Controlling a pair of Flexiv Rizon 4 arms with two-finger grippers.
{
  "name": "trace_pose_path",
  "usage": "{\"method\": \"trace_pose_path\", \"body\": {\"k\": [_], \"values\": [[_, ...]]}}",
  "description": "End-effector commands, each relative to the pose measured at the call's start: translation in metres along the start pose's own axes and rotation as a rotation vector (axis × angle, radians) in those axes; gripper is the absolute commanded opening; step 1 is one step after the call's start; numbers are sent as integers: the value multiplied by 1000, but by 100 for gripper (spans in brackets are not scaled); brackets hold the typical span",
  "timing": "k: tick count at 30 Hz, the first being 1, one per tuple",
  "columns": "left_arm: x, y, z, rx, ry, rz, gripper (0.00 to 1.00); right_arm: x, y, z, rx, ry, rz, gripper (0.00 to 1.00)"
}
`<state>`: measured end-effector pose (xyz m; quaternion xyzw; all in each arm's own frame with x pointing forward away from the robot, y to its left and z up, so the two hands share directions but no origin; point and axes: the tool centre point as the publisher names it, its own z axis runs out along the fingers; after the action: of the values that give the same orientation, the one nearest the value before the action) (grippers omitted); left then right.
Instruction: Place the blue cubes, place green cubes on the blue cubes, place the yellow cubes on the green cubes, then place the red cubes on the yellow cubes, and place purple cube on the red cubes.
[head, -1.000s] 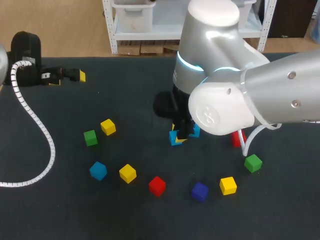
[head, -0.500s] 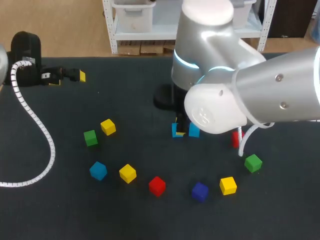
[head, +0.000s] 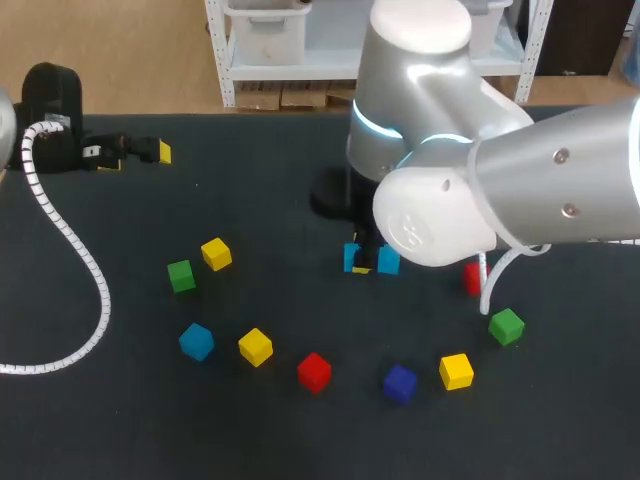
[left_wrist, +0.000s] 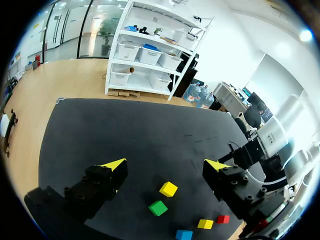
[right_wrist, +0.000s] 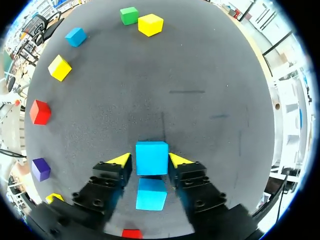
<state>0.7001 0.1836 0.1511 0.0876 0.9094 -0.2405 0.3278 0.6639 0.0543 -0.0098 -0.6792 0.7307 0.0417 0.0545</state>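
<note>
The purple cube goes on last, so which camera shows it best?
The head view: the purple cube lies in the open, whole. The right wrist view shows it small, off beside the red cube; the left wrist view does not show it.

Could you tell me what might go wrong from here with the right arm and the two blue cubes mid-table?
1. The right gripper straddles one blue cube, with the second blue cube close behind it under the gripper. Pulling away at an angle could drag or nudge either one and spoil the base.
2. The right arm looms over the red cube, and may clip it when swinging off.
</note>
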Motion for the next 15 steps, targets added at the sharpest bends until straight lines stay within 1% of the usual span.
{"method": "trace_pose_path", "body": {"k": [1, 5, 9, 12, 15], "values": [[1, 1, 0, 5, -4, 1, 100, 2, -6, -3, -1, -6, 2, 100], [1, 1, 0, 5, -4, 1, 100, 7, -15, -16, 15, -11, 9, 100], [1, 1, 0, 5, -4, 1, 100, 17, -25, -26, 42, -4, 17, 100], [1, 1, 0, 5, -4, 1, 100, 26, -34, -27, 45, 17, 30, 100], [1, 1, 0, 5, -4, 1, 100, 35, -35, -28, 23, 27, 29, 100]]}}
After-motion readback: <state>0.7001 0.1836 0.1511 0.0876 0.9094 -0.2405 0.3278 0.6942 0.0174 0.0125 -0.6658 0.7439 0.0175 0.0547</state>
